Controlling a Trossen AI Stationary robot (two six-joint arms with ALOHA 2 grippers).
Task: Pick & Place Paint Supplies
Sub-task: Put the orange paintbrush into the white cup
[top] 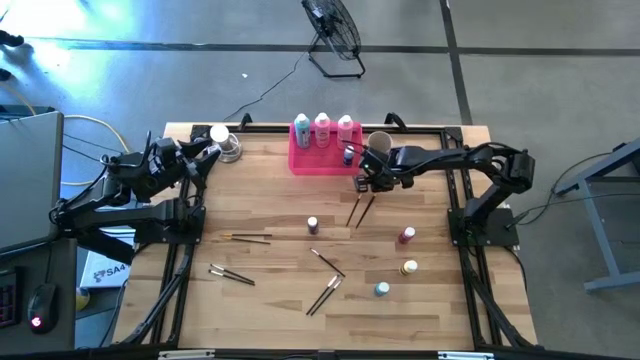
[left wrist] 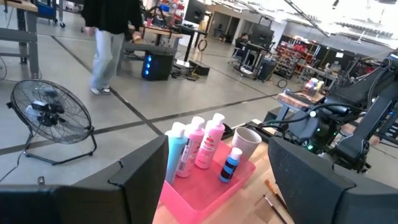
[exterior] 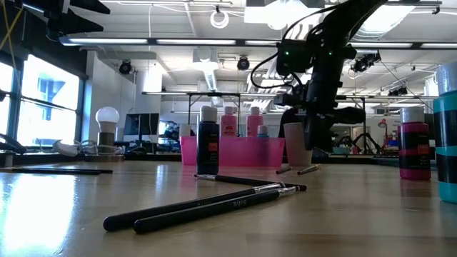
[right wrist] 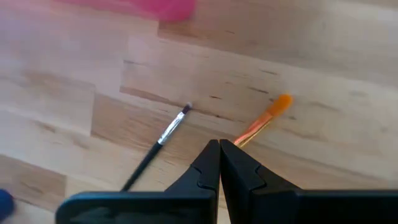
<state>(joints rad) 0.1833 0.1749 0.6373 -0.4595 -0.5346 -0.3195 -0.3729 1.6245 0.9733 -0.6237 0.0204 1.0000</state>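
Three tall white-capped bottles (top: 322, 129) and a tiny blue bottle (top: 348, 155) stand in the pink tray (top: 305, 165). Tiny purple (top: 313, 225), dark red (top: 406, 235), yellow (top: 409, 268) and teal (top: 382, 289) bottles stand upright on the table. Two brushes (top: 360, 210) lie side by side near the tray. My right gripper (top: 365, 184) is shut and points steeply down over their far ends. In its wrist view the orange-tipped brush (right wrist: 267, 117) runs under the fingertips (right wrist: 211, 155), and a silver-ferruled brush (right wrist: 168, 132) lies beside it. My left gripper (top: 207, 158) waits open at the far left. My right gripper's shut fingertips stand right over the handle (right wrist: 241, 139) of the orange-tipped brush, coming from above. The fingers hide the spot, so I cannot tell whether they touch it. The brush lies flat on the table.
A pale cup (top: 379, 143) stands just right of the tray, close behind my right gripper. More brushes lie at mid-table (top: 250, 237), (top: 230, 275), (top: 328, 262), (top: 323, 295). A light bulb (top: 226, 143) sits at the far left edge.
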